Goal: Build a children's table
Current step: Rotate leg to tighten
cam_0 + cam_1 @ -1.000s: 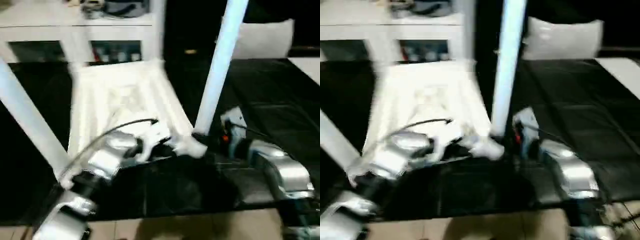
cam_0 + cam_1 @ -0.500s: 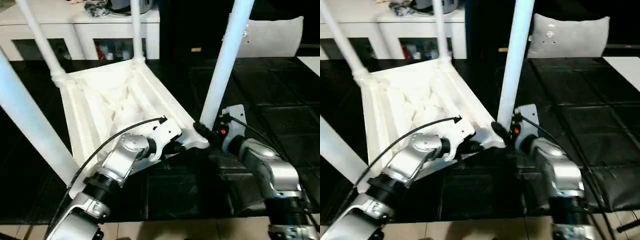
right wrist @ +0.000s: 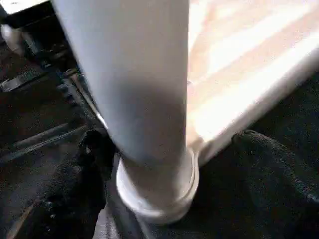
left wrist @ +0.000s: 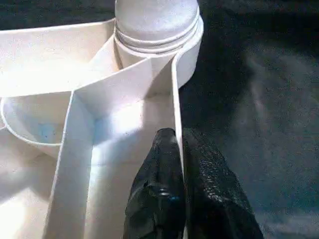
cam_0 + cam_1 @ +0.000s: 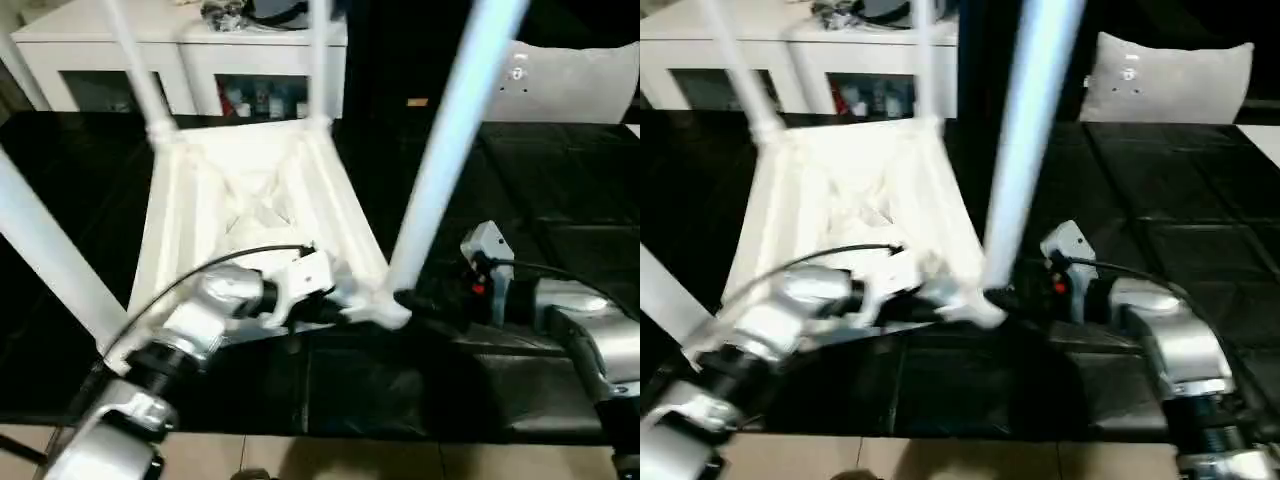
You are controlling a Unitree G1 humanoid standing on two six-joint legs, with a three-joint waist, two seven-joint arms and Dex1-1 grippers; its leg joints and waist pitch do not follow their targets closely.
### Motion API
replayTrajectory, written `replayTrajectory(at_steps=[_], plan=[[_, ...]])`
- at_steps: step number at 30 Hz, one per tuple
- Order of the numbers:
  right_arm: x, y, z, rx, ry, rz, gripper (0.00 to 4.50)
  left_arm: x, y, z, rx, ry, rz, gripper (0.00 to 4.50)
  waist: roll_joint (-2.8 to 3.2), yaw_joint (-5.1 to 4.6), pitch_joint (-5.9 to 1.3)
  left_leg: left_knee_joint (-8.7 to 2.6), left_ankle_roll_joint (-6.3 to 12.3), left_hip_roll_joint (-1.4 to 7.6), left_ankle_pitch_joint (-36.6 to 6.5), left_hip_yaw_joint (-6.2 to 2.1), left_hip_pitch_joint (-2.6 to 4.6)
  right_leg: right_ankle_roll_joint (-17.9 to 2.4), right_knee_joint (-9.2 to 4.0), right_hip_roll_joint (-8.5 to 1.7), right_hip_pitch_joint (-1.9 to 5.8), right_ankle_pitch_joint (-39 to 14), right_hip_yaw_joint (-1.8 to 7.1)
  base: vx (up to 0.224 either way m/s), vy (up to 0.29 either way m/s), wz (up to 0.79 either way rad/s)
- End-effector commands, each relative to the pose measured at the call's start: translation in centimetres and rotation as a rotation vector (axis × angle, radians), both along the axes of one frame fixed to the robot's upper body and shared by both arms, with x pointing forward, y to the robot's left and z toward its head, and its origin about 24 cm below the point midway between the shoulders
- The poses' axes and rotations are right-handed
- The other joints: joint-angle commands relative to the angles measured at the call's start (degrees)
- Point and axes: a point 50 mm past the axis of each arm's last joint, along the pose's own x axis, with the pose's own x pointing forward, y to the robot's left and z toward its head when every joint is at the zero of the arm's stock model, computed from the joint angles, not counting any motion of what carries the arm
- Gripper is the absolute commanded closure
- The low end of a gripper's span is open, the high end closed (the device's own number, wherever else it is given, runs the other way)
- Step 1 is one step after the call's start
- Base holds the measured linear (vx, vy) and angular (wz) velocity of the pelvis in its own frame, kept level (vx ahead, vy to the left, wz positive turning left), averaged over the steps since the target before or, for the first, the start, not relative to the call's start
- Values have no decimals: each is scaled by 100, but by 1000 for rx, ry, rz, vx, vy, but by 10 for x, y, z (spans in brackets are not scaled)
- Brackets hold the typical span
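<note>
Pinching table (image 5: 250,200) rim, left hand (image 4: 178,164); right hand (image 3: 149,199) spread around near leg (image 5: 440,160) base.

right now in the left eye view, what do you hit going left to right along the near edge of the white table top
left pincer gripping the table top's rim → near right leg in its corner socket → right pincer at that leg's base
</note>
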Motion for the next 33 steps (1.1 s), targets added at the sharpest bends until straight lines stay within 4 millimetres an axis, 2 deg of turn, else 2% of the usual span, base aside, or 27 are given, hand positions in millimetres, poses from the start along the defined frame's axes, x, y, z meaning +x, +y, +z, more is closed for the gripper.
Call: replayTrajectory(at_steps=[1,4,5,7,10,11,15,16,20,23,26,29,31,33], plan=[[-2,1,5,3,-8,91,77,-3,-15,16,-2,-59,-175,450,-80,-27,-390,-364,596,458,-269,-145,22,-443,-383,-553,374,-1505,479,0,0,0],[-6,1,2,-1,28,161,95,-7,-13,16,16,-47,-242,450,-87,10,-392,-365,594,472,-272,-152,18,-458,-362,-554,376,-1466,480,0,0,0],[-7,1,1,2,42,182,95,-7,-13,16,20,-45,-254,450,-113,23,-393,-362,600,466,-274,-147,14,-459,-357,-560,383,-1480,480,0,0,0],[-9,1,1,11,57,210,124,-8,-12,17,24,-42,-276,450,-106,38,-385,-367,579,464,-303,-146,14,-434,-383,-565,382,-1606,476,0,0,0],[-10,2,1,23,74,236,141,-8,-11,17,24,-43,-285,450,-108,31,-387,-370,536,462,-337,-153,12,-397,-389,-555,382,-1675,469,0,0,0],[-12,2,0,29,84,253,163,-7,-11,17,24,-47,-288,450,-111,34,-388,-366,529,452,-338,-149,11,-379,-397,-553,385,-1690,469,0,0,0],[-15,2,0,47,108,279,175,-6,-11,17,20,-46,-286,450,-114,43,-397,-363,536,454,-263,-152,5,-347,-389,-547,386,-1653,464,0,0,0],[-16,2,0,50,113,284,197,-6,-11,18,18,-46,-285,450,-112,44,-395,-362,540,454,-253,-152,5,-355,-389,-546,381,-1646,465,0,0,0],[-19,3,-1,62,126,291,232,-6,-11,17,3,-34,-273,450,-116,60,-396,-363,536,456,-246,-149,12,-342,-394,-548,379,-1680,463,0,0,0],[-19,6,0,94,123,271,243,-7,-12,17,-17,-23,-258,450,-115,67,-395,-364,520,459,-239,-152,10,-345,-393,-548,379,-1658,465,0,0,0],[-14,14,1,157,99,139,247,-4,-16,18,-71,-3,-169,450,-103,54,-384,-377,454,452,-290,-155,12,-301,-417,-547,377,-1783,457,0,0,0],[-8,15,-2,145,99,42,248,-2,-18,18,-89,3,-115,450,-97,-8,-372,-390,323,410,-465,-152,24,-173,-483,-547,385,-2136,427,0,0,0],[1,18,-8,111,87,-88,249,2,-22,18,-99,-5,-36,450,-100,-85,-350,-400,256,398,-568,-164,17,-97,-529,-534,387,-2336,400,0,0,0],[11,22,-15,76,83,-273,250,7,-31,19,-139,-15,72,450,-134,-215,-343,-395,175,356,-570,-166,-12,43,-569,-522,402,-2534,364,0,0,0]])
